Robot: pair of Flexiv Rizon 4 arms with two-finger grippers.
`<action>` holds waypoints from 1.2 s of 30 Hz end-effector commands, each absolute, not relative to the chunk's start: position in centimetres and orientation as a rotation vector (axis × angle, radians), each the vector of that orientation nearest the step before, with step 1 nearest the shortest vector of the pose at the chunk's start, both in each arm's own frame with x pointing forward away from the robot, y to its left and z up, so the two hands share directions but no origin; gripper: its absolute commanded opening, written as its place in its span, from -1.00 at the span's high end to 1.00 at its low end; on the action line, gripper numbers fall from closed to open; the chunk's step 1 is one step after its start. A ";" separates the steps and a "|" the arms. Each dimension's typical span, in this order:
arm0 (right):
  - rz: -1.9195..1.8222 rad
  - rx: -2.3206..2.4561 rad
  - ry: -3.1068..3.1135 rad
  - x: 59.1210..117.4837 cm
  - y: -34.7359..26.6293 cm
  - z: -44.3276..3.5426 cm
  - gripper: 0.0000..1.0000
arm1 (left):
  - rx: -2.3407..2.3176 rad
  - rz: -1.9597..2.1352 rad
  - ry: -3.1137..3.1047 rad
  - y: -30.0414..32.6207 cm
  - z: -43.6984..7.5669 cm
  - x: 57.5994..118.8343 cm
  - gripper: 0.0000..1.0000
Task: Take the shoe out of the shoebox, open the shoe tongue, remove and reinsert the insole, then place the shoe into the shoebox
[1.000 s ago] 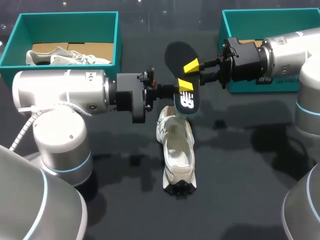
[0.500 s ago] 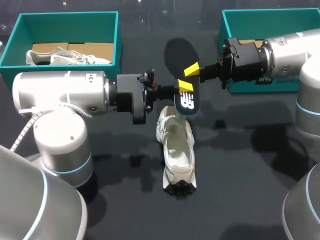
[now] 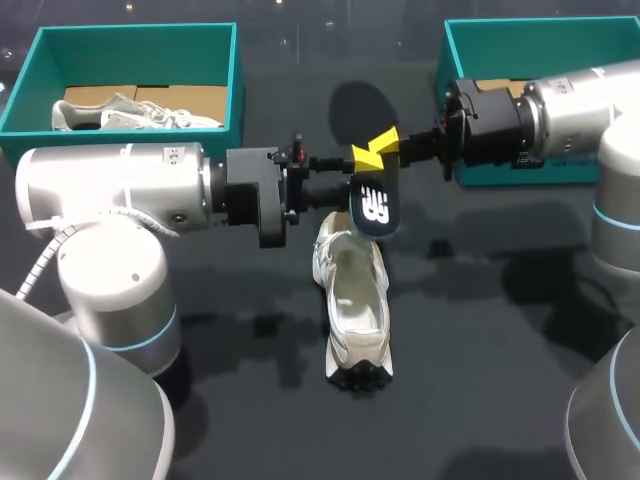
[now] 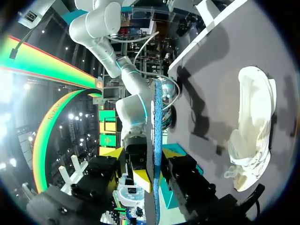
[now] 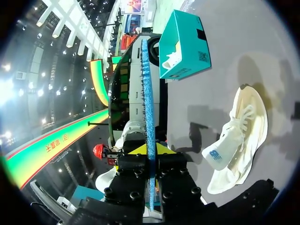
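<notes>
- Two arms meet over the middle of the table [image 3: 480, 350], each stretched out roughly level. The left arm [image 3: 120, 190] comes in from the left and the right arm [image 3: 580, 110] from the right, with their wrists facing one another.
- On the right gripper [image 3: 375, 152] the yellow tips are pressed together on the insole [image 3: 372, 205], pinching it from both faces near its middle. In the right wrist view, the two black finger blocks sit tight against the insole's blue edge [image 5: 147, 103], one on each side.
- On the left gripper [image 3: 338, 172] the fingers are spread. In the head view they show as two separate dark rods, one above the other, at the insole's left edge. In the left wrist view the insole [image 4: 156, 140] runs edge-on between them with a gap on either side, so they flank it without clamping it.
- The insole is black with a white logo. It is held in the air roughly flat, with its long axis roughly level.
- The shoe [image 3: 355, 300] is white and lies on the table below the two grippers. Its length runs toward the robot, and neither gripper touches it.
- The left shoebox [image 3: 238, 80] is teal and stands at the far left with a second shoe [image 3: 140, 115] inside. The right shoebox [image 3: 500, 176], also teal, stands at the far right, partly behind the right arm.
</notes>
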State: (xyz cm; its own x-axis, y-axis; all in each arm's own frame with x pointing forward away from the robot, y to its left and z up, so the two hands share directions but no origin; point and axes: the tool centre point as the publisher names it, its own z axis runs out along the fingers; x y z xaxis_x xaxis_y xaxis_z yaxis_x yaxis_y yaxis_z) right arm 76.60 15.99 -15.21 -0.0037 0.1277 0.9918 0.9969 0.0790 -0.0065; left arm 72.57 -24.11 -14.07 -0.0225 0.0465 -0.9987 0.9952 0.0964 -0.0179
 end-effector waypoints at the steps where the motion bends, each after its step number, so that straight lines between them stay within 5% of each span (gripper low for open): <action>1: -1.094 -1.254 -1.323 76.0 15.5 -15.6 1.00 | 1.181 -1.147 1.329 -20.9 -12.9 72.4 -1.00; 24: -1.074 -1.277 -1.284 75.6 14.9 -16.2 1.00 | 1.381 -1.140 1.258 -17.6 -11.3 75.0 -1.00; 36: -1.046 -1.284 -1.190 74.1 15.4 -18.7 1.00 | 1.838 -0.694 1.618 -15.0 -8.5 81.7 -1.00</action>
